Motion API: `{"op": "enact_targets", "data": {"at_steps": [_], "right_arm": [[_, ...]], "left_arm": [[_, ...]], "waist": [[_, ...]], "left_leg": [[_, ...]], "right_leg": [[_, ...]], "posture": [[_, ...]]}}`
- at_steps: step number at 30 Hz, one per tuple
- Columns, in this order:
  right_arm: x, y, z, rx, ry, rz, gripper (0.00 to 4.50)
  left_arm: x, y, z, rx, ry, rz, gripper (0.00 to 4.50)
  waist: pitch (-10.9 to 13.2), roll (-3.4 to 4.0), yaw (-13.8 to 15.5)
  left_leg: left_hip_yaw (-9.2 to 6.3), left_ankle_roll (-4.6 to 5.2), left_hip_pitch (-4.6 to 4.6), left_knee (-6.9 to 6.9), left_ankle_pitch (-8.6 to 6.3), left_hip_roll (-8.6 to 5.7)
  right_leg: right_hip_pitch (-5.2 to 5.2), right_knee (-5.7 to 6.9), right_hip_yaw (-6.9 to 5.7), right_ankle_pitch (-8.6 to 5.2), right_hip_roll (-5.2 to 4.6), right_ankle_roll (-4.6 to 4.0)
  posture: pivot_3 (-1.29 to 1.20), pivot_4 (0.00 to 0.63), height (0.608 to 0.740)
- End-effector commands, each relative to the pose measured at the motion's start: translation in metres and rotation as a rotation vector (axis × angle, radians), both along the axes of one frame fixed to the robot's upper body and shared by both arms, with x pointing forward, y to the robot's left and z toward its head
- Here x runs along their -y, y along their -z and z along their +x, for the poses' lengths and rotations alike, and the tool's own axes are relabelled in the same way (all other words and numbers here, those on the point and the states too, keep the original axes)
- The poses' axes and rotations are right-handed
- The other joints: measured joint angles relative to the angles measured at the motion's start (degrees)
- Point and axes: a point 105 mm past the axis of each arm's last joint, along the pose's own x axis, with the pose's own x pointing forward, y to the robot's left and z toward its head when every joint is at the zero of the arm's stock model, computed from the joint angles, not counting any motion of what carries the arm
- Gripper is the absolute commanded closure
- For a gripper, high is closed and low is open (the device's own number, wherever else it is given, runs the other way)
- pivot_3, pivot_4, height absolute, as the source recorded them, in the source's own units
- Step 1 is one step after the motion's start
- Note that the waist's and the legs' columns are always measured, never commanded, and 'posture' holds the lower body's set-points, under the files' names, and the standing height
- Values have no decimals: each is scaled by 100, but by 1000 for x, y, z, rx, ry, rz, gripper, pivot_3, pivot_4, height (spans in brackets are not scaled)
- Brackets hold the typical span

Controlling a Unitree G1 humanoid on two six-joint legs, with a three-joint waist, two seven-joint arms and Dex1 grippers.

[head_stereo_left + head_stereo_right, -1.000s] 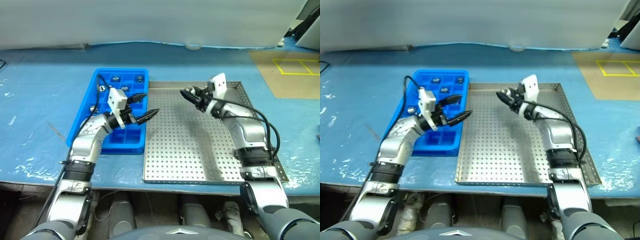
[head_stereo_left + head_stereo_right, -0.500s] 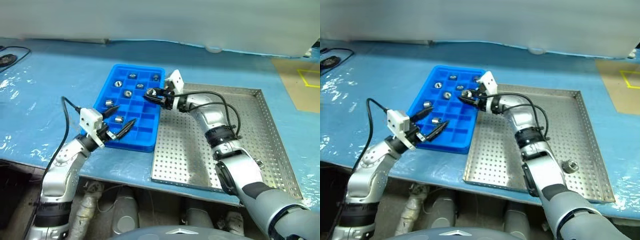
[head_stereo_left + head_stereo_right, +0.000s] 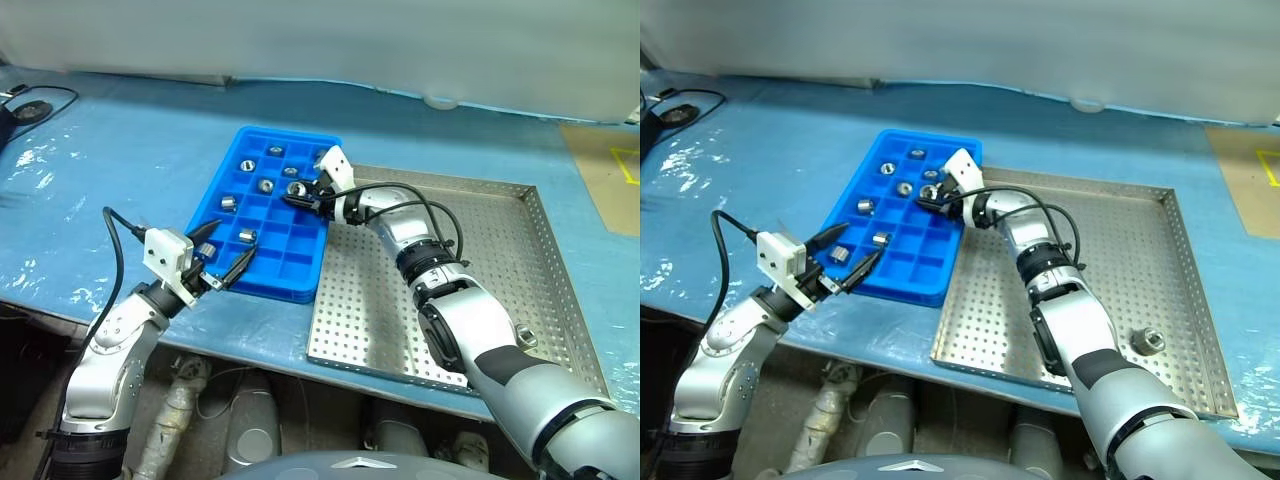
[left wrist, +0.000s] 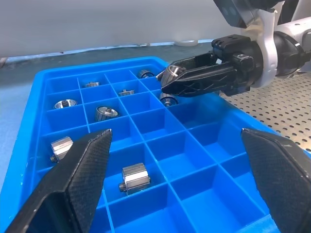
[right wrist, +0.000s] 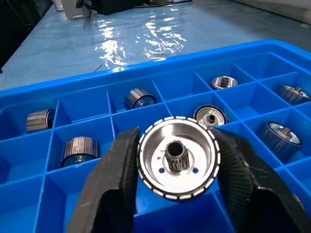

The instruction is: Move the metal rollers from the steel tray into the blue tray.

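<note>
Right gripper [image 4: 167, 80] hangs over the blue tray [image 4: 194, 160], a metal roller [image 4: 171, 74] between its fingertips.

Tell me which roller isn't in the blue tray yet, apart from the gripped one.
The lone metal roller on the steel tray, near its front right corner. The others sit in compartments of the blue tray or between the right gripper fingers.
</note>
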Motion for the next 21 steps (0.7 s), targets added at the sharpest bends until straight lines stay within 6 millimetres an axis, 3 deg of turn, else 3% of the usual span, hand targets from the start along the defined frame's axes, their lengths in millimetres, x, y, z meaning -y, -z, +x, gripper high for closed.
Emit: {"op": "enact_targets", "data": {"at_steps": [1, 5, 7, 11, 21], "right_arm": [[-4, 2, -4, -4, -23, 10, 1188], [-2, 2, -5, -1, -17, 10, 674], [0, 2, -3, 5, -1, 8, 94], [10, 1, 3, 28, 59, -3, 94], [40, 13, 9, 53, 71, -275, 94]], "left_arm": [[9, -7, 2, 28, 40, 0, 19], [11, -8, 6, 31, 53, 4, 19], [12, -8, 7, 32, 64, 4, 19], [15, -9, 9, 33, 81, 3, 19], [25, -11, 20, 47, 135, 5, 19]], "waist": [[0, 0, 4], [0, 0, 0], [0, 0, 3], [0, 0, 9], [-1, 0, 1]], "left_leg": [[0, 0, 0, 0, 0, 0], [0, -2, 0, 1, 1, 0], [0, -2, -1, 1, 1, 1], [0, -2, -8, 6, 2, 1], [-2, -7, -2, 7, 4, 1]], "right_leg": [[0, 0, 0, 0, 0, 0], [-1, 0, 0, 0, 2, 0], [-1, 0, 0, 0, 3, -1], [-3, -1, -2, 0, 2, -1], [5, 2, -5, 0, 2, -1]], "posture": [[447, 150, 740], [417, 150, 740], [417, 150, 740], [401, 150, 740], [343, 150, 740]]}}
